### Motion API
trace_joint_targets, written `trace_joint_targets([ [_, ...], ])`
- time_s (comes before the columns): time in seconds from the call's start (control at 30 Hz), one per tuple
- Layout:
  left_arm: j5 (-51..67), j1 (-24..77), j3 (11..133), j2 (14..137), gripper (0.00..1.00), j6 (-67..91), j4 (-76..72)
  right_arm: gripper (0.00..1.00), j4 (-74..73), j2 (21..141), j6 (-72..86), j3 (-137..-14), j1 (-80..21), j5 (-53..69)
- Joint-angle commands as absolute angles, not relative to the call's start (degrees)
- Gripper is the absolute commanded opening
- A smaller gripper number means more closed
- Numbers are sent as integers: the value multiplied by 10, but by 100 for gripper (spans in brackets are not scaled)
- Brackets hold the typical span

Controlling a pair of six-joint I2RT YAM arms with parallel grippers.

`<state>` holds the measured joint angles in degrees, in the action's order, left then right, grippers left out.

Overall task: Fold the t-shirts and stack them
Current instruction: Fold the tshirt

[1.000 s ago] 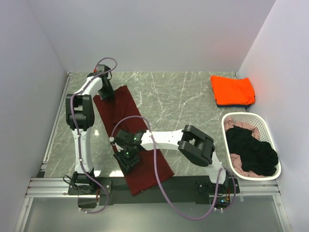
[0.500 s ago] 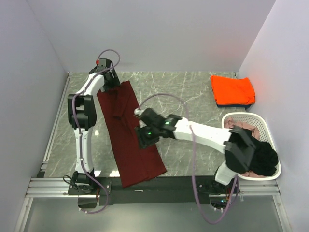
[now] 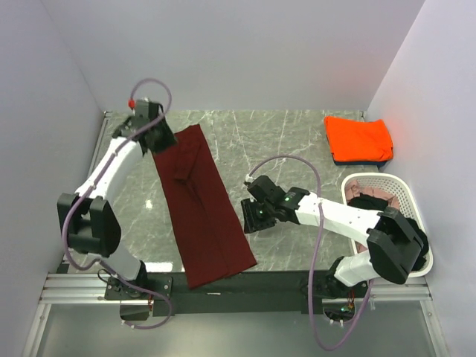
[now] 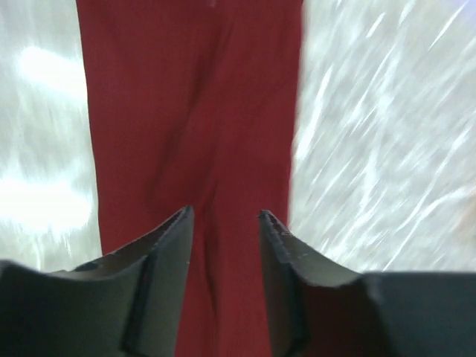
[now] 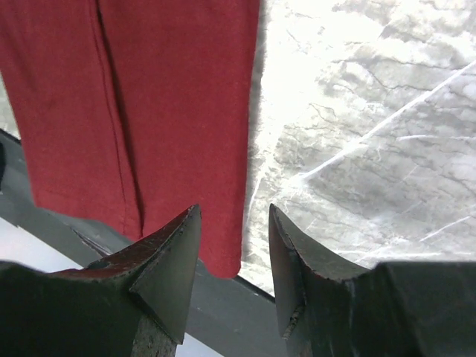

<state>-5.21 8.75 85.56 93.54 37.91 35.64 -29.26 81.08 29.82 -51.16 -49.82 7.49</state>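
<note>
The table (image 3: 297, 149) is a flat slab with a smooth grey marble pattern crossed by thin pale veins, with plain white walls on three sides. On its left half lies the dark maroon t-shirt (image 3: 204, 208), soft matte cloth folded into one long, narrow strip that runs from the far left corner towards the front; a lengthwise crease runs down it and its near end passes the table's front edge over the dark rail (image 3: 245, 286). At the right edge sits a white plastic basket (image 3: 405, 195), oval with a perforated wall, holding a crumpled black t-shirt (image 3: 387, 230) on top of a rumpled pale pink t-shirt (image 3: 364, 245). In the far right corner a bright orange t-shirt (image 3: 358, 137) is folded into a neat rectangle on a dark blue t-shirt (image 3: 343, 161), of which only a thin edge shows. The left gripper (image 3: 160, 137) hangs over the strip's far end, its dark wedge-shaped fingers apart with nothing between them. The right gripper (image 3: 251, 218) sits just beside the strip's right edge, fingers likewise parted and empty.
</note>
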Motion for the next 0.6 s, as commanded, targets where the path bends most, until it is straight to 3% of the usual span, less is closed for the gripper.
trace_joint_targets([
  [0.0,-40,112,754,903,45,441,374,49,-246,781,308,-500,-495,82],
  [0.13,-26,127,643,883,34,479,335,48,-231,774,310,-484,-495,91],
  [0.2,-19,134,626,894,26,484,322,48,-225,773,309,-477,-495,97],
  [0.3,-27,144,620,921,21,490,314,48,-217,766,310,-466,-495,98],
  [0.57,-53,165,665,986,20,498,322,48,-216,752,308,-446,-494,89],
])
